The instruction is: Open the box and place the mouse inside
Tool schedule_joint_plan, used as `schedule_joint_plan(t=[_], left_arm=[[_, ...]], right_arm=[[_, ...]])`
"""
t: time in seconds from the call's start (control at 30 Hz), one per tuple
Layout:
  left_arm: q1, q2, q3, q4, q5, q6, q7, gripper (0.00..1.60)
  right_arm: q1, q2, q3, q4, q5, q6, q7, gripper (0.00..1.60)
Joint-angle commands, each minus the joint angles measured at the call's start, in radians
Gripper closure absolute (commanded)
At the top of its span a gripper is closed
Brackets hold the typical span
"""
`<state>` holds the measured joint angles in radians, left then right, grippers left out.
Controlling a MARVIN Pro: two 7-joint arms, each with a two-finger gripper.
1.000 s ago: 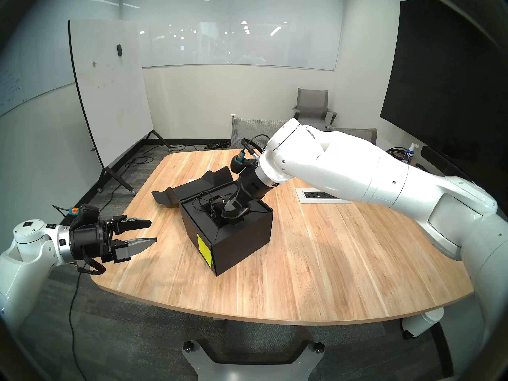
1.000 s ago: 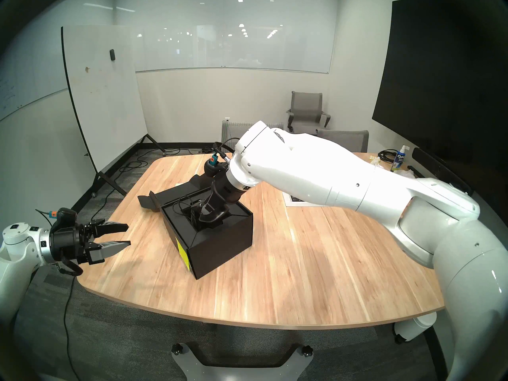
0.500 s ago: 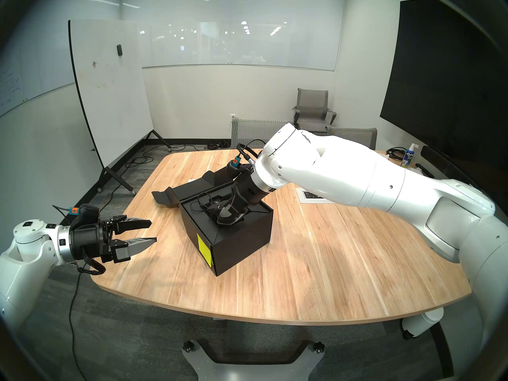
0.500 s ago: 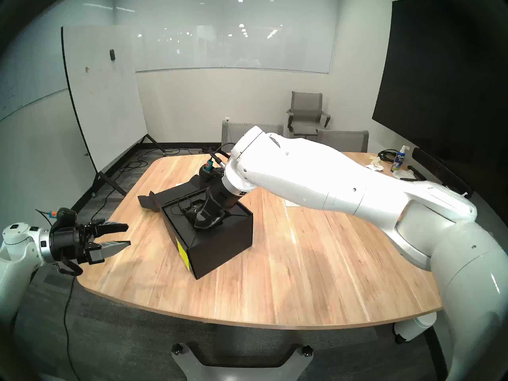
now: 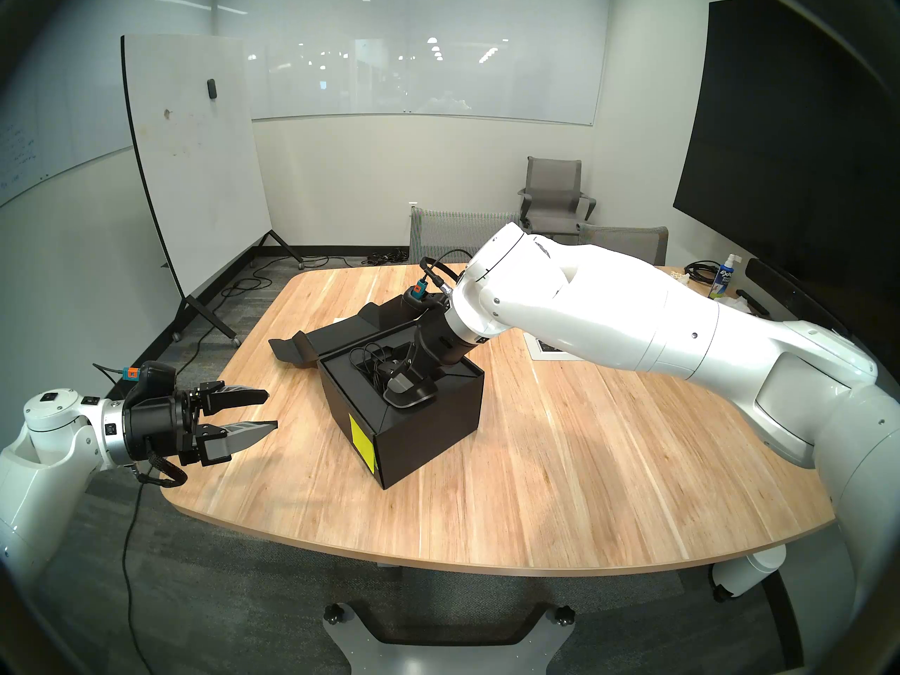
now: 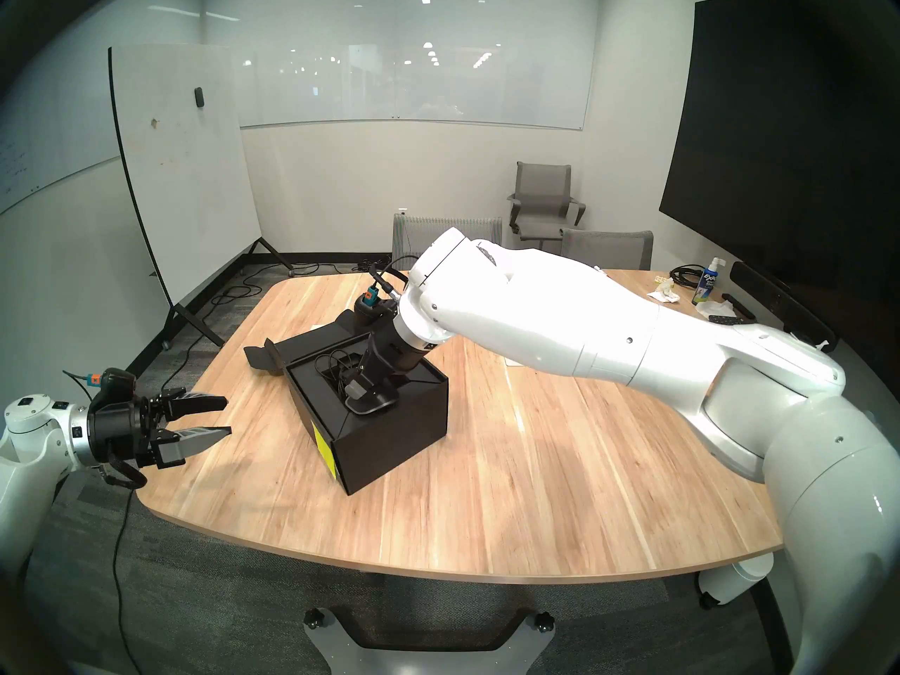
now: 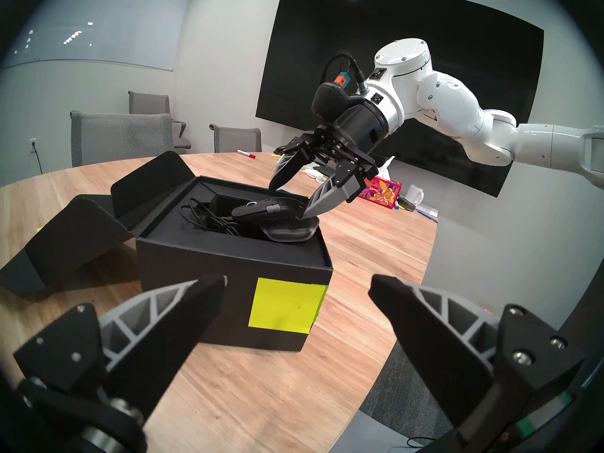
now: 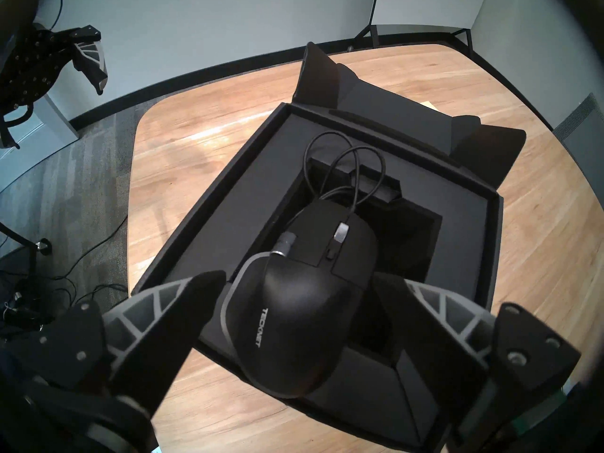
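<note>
Box (image 5: pixel 428 428) is your landmark: lid flap (image 5: pixel 341 335) already folded flat behind it, top open. Mouse (image 8: pixel 304 311) sits at the box's top, tail half propped on the insert ledge at the near rim, nose over the recess (image 8: pixel 408 246), not seated down in it. Its cable (image 8: pixel 343 161) loops across the insert (image 8: pixel 261 194) toward the far side. Your right gripper (image 8: pixel 299 298) is above the box, fingers spread either side of the mouse body; from the left wrist view the tips look apart from it, so call it let go, not gripping. Left gripper (image 5: pixel 258 411) hangs wide open and empty, well left of the box. Handling guess: mouse is light, rigid, smooth curved shell, likely slippery on top, so pinch across the flat flanks mid-body if you re-grab. Cable is thin and floppy, could snag the rim or spring out; don't lift by it.
</note>
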<state>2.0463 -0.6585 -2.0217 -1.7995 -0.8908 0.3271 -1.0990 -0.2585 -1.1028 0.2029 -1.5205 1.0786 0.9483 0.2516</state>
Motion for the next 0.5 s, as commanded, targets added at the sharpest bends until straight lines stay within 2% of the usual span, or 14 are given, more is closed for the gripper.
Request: schedule_joint_plan(t=[0.0, 0.47], left_arm=[[-0.002, 0.002, -0.012, -0.009, -0.001, -0.002, -0.002, 0.0], [-0.006, -0.001, -0.012, -0.008, 0.003, 0.001, -0.004, 0.0]], right_arm=[[0.018, -0.003, 0.013, -0.006, 0.0, 0.008, -0.008, 0.0], [0.036, 0.03, 0.028, -0.052, 0.017, 0.012, -0.033, 0.0]])
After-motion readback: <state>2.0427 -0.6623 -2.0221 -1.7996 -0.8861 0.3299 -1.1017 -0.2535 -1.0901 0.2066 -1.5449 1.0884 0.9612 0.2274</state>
